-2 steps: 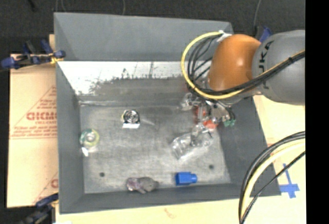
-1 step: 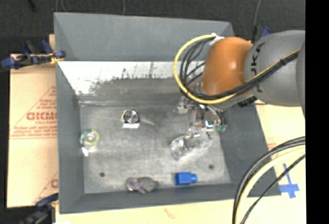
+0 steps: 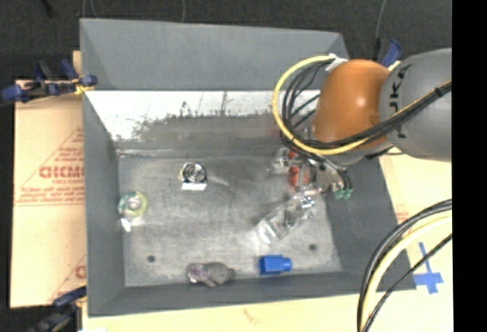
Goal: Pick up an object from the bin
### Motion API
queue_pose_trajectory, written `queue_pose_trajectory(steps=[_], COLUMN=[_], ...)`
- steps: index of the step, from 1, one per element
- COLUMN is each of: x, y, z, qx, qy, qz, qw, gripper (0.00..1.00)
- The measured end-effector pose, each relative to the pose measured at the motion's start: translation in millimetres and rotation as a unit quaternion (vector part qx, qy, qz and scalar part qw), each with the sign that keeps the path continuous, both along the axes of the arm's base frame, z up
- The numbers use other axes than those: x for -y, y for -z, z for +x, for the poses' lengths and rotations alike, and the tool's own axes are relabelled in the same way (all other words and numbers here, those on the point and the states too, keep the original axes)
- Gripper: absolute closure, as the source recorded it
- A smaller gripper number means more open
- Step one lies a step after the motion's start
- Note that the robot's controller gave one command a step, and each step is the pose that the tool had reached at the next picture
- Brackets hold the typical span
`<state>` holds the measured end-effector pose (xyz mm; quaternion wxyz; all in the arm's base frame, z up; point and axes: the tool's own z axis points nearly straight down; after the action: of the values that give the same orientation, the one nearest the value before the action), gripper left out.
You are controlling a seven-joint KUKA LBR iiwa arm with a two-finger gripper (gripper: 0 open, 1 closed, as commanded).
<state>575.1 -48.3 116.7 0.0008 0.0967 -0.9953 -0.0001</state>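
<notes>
Surroundings: dark floor lies around the grey metal bin [image 3: 103,186], whose sloped walls run down to a flat, scuffed bottom.
Camera view, arm: the grey arm [image 3: 422,106], with its orange cover [image 3: 350,102] and looped cables, comes in from the right and leans over the bin's right half.
Hand: the hand [image 3: 304,197] hangs low by the right wall. I cannot tell whether it is spread or pressed together.
Nearest thing: a clear, shiny, crumpled plastic piece [image 3: 274,228] lies just below and left of the hand. Its upper end is right beside the hand, but I cannot tell whether they touch. Being nearest, it is probably the thing to be picked.
Other things: a small blue plastic block [image 3: 275,264] and a grey-purple lump [image 3: 211,273] sit at the foot of the front wall. A small round silvery thing on a white base [image 3: 193,176] lies left of the middle. A pale green translucent ring [image 3: 132,205] lies by the left wall.
Why so placed: the things lie loose and well apart, none heaped, so each could be taken alone.
Edges: the right wall stands near the hand and leaves little room on that side. The block and the lump against the front slope look awkward to close around.
Open room: the middle of the bottom is bare, leaving room leftward and straight up.
</notes>
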Motion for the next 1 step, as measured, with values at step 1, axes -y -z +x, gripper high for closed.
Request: queue_pose_trajectory(steps=[1], x=[-2.2], y=[11.1], z=[-0.9], qx=[0.0074], qy=[-0.051], qz=[0.001], qw=[0.9987], gripper=[0.00])
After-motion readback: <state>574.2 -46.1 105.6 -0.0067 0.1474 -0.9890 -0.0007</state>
